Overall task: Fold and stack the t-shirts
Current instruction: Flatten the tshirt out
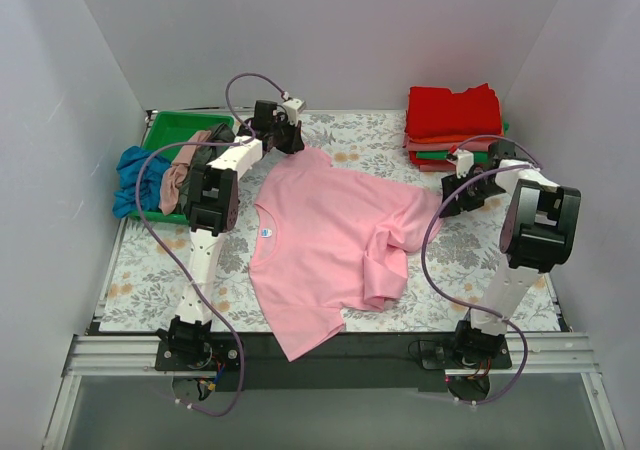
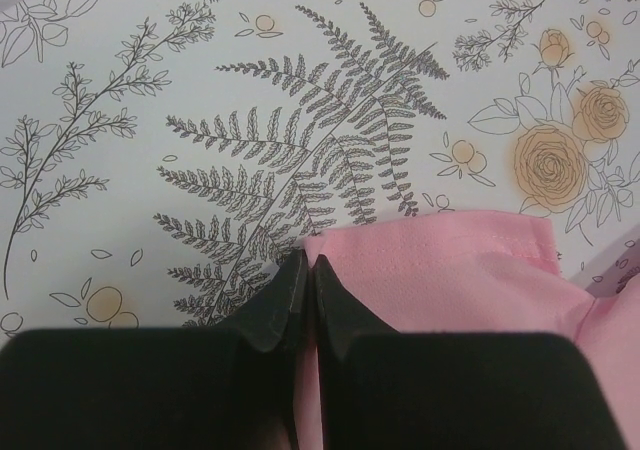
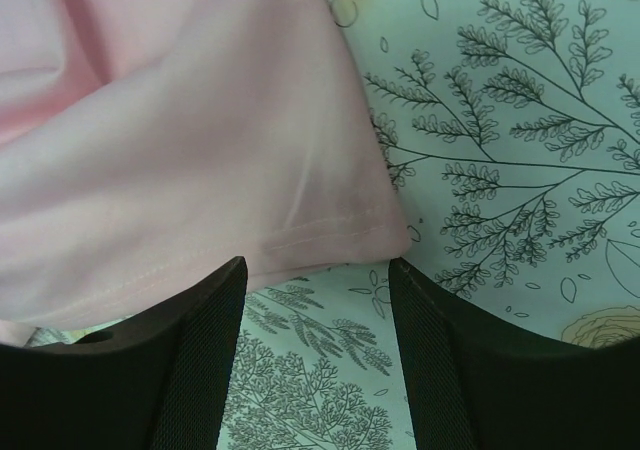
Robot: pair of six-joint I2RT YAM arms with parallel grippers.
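The pink t-shirt (image 1: 330, 235) lies rumpled in the middle of the surface (image 1: 150, 270). The left gripper (image 2: 305, 265) has its jaws pressed together on the shirt's 11 o'clock corner. The right gripper (image 3: 315, 263) has its jaws spread, with the hem corner (image 3: 370, 220) at 3 o'clock just at their tips. Best to ease forward, pinch the hem fully, then pull both corners taut before folding.

One pink t-shirt (image 1: 320, 235), one green tray (image 1: 183, 126)

Bright even diffuse light, soft faint shadows, overhead view sharp, wrist views' foreground blurred
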